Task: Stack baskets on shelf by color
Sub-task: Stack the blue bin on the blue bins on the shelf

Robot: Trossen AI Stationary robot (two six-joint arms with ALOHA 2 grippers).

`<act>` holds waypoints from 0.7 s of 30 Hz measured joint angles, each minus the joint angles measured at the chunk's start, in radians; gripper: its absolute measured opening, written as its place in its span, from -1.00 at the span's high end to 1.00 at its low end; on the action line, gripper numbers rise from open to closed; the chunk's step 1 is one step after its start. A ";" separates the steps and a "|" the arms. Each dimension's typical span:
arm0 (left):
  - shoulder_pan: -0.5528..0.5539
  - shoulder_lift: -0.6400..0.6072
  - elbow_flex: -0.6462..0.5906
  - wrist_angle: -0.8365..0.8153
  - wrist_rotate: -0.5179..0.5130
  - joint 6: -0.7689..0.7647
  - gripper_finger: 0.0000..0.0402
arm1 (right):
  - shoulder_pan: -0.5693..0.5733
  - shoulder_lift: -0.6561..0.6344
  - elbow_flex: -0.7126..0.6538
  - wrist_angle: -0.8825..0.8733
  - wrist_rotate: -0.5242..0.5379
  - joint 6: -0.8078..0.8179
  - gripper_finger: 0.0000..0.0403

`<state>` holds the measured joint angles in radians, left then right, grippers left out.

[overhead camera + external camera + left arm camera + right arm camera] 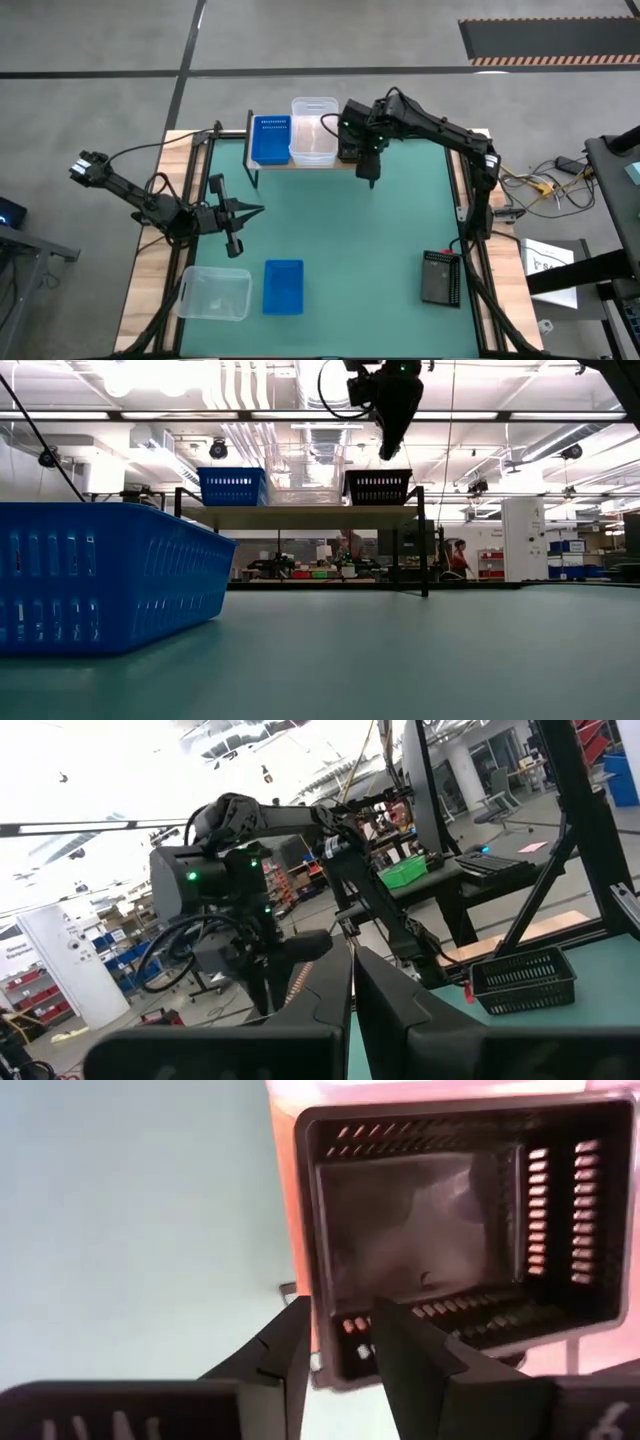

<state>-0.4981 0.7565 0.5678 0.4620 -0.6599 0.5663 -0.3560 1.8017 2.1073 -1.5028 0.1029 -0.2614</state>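
Observation:
On the shelf point(300, 166) at the table's far edge stand a blue basket point(270, 140), a clear basket point(313, 144) and a black mesh basket point(450, 1230), side by side on the plank point(300, 517). My right gripper point(390, 452) hangs just above the black basket's point(378, 487) near wall, fingers pointing down and a little apart, touching nothing. My left gripper point(258, 211) is shut and empty over the table's left middle, pointing right. On the table lie a clear basket point(213, 293), a blue basket point(283, 287) and a black basket point(441, 277).
The three loose baskets lie near the table's front edge: clear and blue at the left, black at the right. In the low view the blue basket point(100, 575) fills the left foreground. Green table point(360, 250) lies bare between the shelf and these baskets.

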 joint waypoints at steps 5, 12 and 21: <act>0.000 0.001 0.000 0.000 0.000 0.015 1.00 | 0.051 -0.047 -0.017 -0.035 -0.072 0.068 0.70; 0.000 0.000 0.001 0.001 0.001 0.017 1.00 | 0.215 -0.155 -0.104 0.080 -0.085 0.140 0.89; 0.000 0.017 0.003 0.001 0.002 -0.024 1.00 | 0.419 -0.304 -0.358 0.379 -0.076 0.165 0.95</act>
<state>-0.4982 0.7732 0.5705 0.4633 -0.6582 0.5420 0.0633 1.4973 1.7496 -1.1233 0.0271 -0.0966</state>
